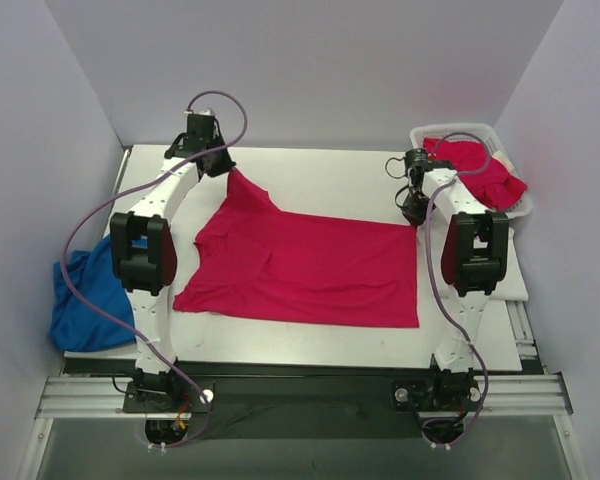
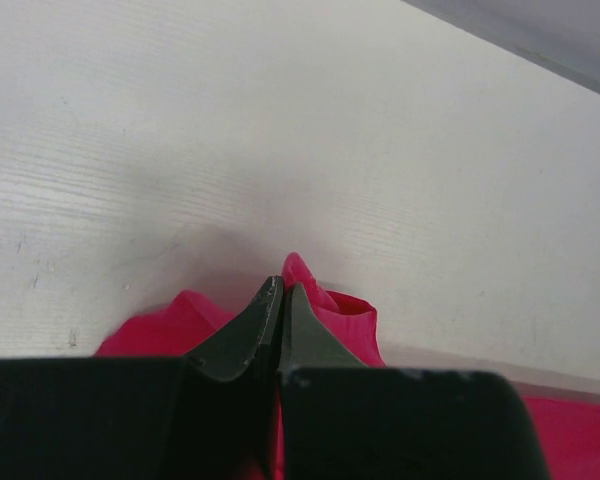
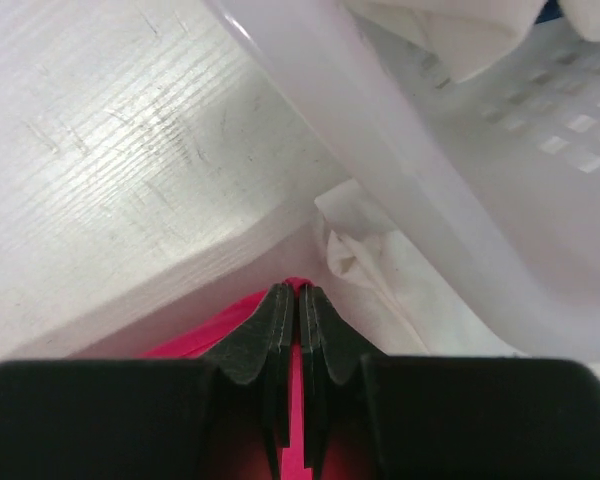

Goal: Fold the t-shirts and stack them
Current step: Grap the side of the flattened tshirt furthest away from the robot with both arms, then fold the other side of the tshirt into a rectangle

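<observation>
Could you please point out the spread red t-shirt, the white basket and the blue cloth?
spread red t-shirt [image 1: 310, 265]: top external view, middle of its body.
white basket [image 1: 460, 127]: top external view, far rim.
blue cloth [image 1: 80, 300]: top external view, middle of the heap.

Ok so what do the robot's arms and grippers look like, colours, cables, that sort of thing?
The left arm and right arm both have white links with chunky black joint housings. A thin purple cable loops loosely along each. The left gripper and right gripper are black, each with two dark, tapered fingers. Both bases are bolted to a silver metal rail.
</observation>
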Tool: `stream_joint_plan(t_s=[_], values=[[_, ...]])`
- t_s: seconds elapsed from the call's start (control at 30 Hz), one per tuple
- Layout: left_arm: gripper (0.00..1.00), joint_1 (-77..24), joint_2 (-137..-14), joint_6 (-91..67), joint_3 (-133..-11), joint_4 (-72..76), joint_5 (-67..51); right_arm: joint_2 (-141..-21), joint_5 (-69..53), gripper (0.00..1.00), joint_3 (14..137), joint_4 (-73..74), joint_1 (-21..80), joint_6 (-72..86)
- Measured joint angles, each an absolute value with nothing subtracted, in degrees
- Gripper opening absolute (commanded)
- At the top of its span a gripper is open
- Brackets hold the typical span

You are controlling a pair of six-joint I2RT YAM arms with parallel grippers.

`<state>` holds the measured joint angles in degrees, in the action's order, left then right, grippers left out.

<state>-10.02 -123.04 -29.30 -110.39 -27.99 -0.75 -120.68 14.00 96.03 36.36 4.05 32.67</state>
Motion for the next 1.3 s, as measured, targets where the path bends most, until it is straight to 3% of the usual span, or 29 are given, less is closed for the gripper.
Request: stream_joint_plan(t_s=[0.53, 1.3], values=[[0.00, -10.0, -108.4, -29.3, -101.4, -25.5, -1.4, -112.5, 13.1, 0.00, 90.4, 36.4, 4.1, 32.4], [0.00, -10.0, -79.1, -38.1, -64.4, -23.4, 9.3, -98.7, 13.1, 0.00, 66.3, 33.3, 7.8, 33.6]])
